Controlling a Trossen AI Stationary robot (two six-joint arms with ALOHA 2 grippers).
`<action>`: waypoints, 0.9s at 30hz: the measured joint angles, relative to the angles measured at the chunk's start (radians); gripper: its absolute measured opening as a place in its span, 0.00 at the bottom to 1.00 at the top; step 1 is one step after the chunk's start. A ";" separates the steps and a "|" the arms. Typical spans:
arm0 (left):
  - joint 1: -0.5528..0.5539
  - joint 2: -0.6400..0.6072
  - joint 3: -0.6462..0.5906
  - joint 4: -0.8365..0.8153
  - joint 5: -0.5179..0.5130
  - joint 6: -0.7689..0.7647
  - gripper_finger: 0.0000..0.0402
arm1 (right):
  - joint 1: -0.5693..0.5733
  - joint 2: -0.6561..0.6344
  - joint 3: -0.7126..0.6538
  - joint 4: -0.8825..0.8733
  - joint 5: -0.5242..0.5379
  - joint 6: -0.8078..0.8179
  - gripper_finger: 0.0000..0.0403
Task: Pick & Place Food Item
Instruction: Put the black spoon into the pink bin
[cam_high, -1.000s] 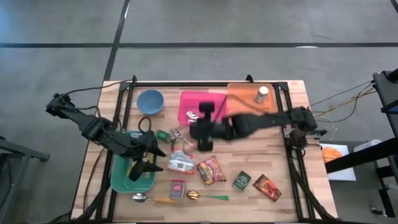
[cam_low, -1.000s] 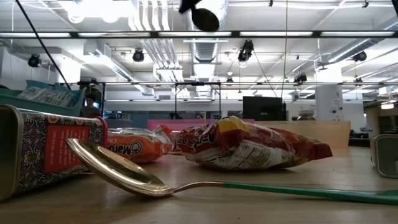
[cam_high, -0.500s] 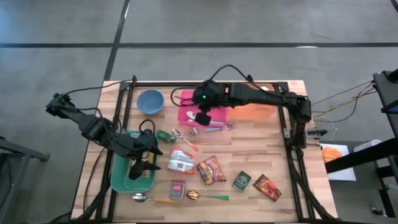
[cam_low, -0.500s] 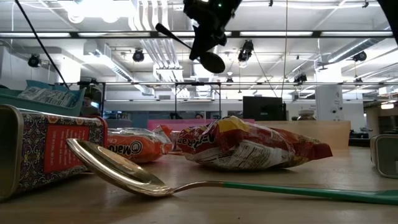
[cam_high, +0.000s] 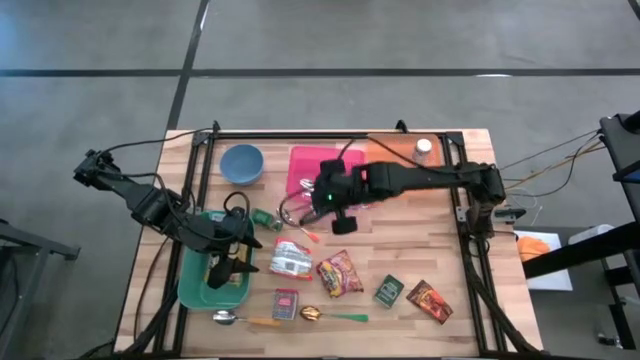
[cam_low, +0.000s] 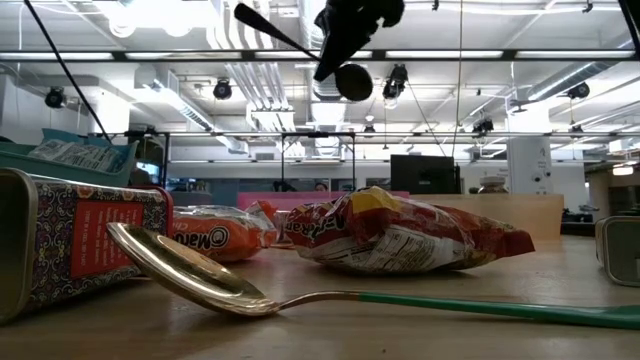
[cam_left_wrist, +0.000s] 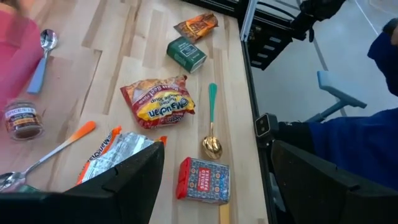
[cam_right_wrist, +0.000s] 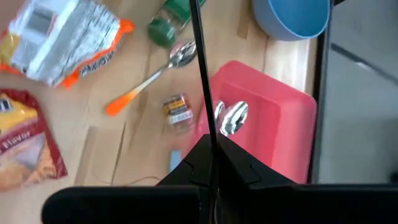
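2 arms over table (cam_high: 420, 240). Right gripper (cam_high: 335, 205) clenched on thin black utensil (cam_right_wrist: 202, 74), up above pink tray (cam_high: 310, 165). Left gripper (cam_high: 232, 262) released, nothing held, over green bin (cam_high: 190, 290).

Counted: 2 noodle packs, 1 silver/orange reading "Maru…" (cam_low: 215, 232), 1 red/yellow (cam_high: 340, 272). 2 small boxes (cam_high: 286, 304) (cam_high: 390, 291) (cam_high: 428, 301). 1 blue bowl (cam_high: 242, 163). 1 green-handled spoon (cam_low: 300, 290), 1 orange-handled spoon (cam_right_wrist: 149, 81).

Right end effector (cam_high: 322, 199) clamped shut, left end effector (cam_high: 232, 252) spread
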 joint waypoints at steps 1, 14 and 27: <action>0.000 0.000 0.000 0.004 -0.006 0.000 0.74 | 0.016 0.000 0.000 -0.010 0.020 0.001 0.02; 0.000 0.023 0.000 0.071 -0.115 -0.076 0.74 | 0.244 -0.001 -0.009 -0.045 0.155 0.007 0.02; 0.008 0.098 0.000 0.292 -0.217 -0.154 0.74 | 0.456 -0.001 -0.012 0.039 0.600 -0.138 0.02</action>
